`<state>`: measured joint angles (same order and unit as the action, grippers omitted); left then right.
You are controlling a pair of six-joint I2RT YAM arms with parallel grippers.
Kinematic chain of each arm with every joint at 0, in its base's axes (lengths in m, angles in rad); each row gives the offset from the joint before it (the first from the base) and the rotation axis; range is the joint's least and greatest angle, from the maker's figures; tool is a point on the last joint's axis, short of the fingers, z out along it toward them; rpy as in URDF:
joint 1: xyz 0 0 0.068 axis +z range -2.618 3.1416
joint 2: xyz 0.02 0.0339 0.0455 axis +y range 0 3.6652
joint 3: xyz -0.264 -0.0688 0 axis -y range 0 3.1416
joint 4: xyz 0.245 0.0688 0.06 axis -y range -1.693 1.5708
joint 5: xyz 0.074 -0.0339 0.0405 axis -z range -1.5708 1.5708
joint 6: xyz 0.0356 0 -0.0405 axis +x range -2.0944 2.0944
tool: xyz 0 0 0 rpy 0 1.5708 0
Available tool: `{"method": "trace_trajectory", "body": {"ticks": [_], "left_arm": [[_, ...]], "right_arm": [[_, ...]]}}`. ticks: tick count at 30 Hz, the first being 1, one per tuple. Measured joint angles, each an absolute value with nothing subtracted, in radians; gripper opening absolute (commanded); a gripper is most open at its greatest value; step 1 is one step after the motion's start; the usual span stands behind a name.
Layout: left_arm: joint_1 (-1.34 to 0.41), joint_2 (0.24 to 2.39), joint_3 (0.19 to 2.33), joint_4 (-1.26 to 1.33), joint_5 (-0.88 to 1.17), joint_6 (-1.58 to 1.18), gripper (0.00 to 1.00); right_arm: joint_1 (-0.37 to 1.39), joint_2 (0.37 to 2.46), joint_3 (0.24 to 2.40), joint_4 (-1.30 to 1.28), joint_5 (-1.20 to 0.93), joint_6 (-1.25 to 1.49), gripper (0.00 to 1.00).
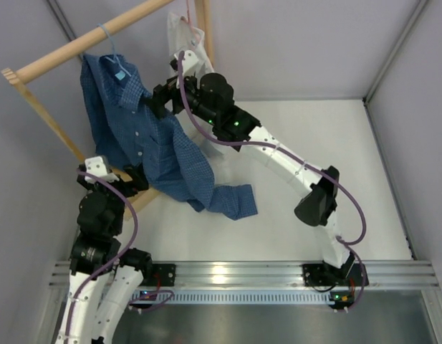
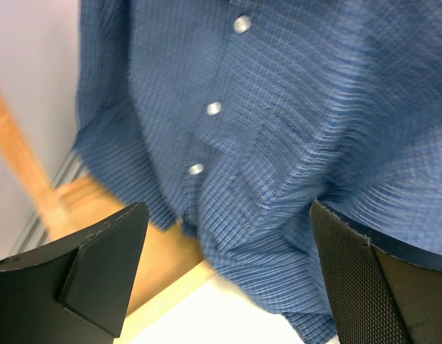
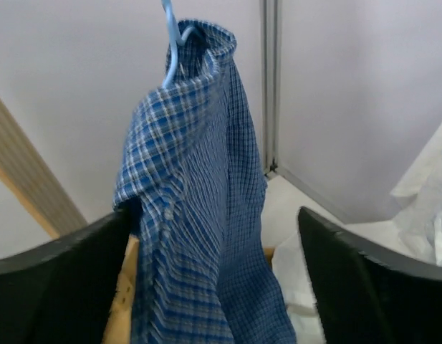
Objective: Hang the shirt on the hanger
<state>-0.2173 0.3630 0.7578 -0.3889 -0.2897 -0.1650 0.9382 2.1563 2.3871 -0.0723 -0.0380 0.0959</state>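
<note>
Items we can only part-record: the hanger (image 3: pixel 172 54), hook and tops of its arms showing, the rest covered by the shirt (image 3: pixel 195 215). The shirt itself runs off the bottom edge in the right wrist view. In the left wrist view it runs past the top and right edges, so collar and sleeves are unseen. The wooden rack (image 2: pixel 20 158) is blurred there. The white shirt (image 3: pixel 428 204) is cut by the right edge, and we cannot make out its hanger.

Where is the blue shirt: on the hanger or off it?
On it. The shirt hangs by its collar from the hanger, hooked over the wooden rail.
</note>
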Motion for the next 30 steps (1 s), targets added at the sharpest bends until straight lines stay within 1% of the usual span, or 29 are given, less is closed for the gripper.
{"method": "trace_trajectory", "body": {"ticks": [4, 8, 13, 14, 15, 17, 19, 21, 23, 27, 30], "left_arm": [[-0.216, 0.384, 0.760, -0.448, -0.397, -0.201, 0.98], [-0.215, 0.402, 0.770, -0.510, -0.480, -0.231, 0.98], [-0.214, 0.363, 0.759, -0.553, -0.471, -0.242, 0.98], [-0.215, 0.334, 0.748, -0.554, -0.461, -0.242, 0.98], [-0.214, 0.304, 0.738, -0.555, -0.459, -0.242, 0.98], [-0.214, 0.245, 0.710, -0.547, -0.453, -0.234, 0.98], [-0.213, 0.192, 0.675, -0.543, -0.441, -0.222, 0.98], [-0.213, 0.170, 0.652, -0.539, -0.427, -0.210, 0.98], [-0.213, 0.170, 0.643, -0.538, -0.422, -0.205, 0.98], [-0.206, 0.184, 0.640, -0.531, -0.412, -0.199, 0.98], [-0.184, 0.192, 0.639, -0.530, -0.408, -0.196, 0.98]], "right_arm": [[0.931, 2.030, 2.222, -0.094, -0.056, 0.070, 1.00], [0.933, 1.776, 1.943, -0.140, -0.009, 0.044, 0.99], [0.932, 1.332, 1.499, -0.173, 0.235, 0.045, 1.00], [0.933, 1.206, 1.385, -0.171, 0.318, 0.051, 1.00], [0.933, 1.127, 1.312, -0.187, 0.369, 0.055, 0.99], [0.932, 0.919, 1.124, -0.205, 0.535, 0.057, 0.99], [0.928, 0.763, 1.000, -0.270, 0.670, 0.069, 1.00], [0.925, 0.647, 0.931, -0.364, 0.765, 0.098, 0.99], [0.925, 0.566, 0.899, -0.456, 0.815, 0.126, 0.99], [0.925, 0.409, 0.871, -0.595, 0.873, 0.161, 1.00], [0.925, 0.320, 0.872, -0.628, 0.888, 0.160, 1.00]]}}
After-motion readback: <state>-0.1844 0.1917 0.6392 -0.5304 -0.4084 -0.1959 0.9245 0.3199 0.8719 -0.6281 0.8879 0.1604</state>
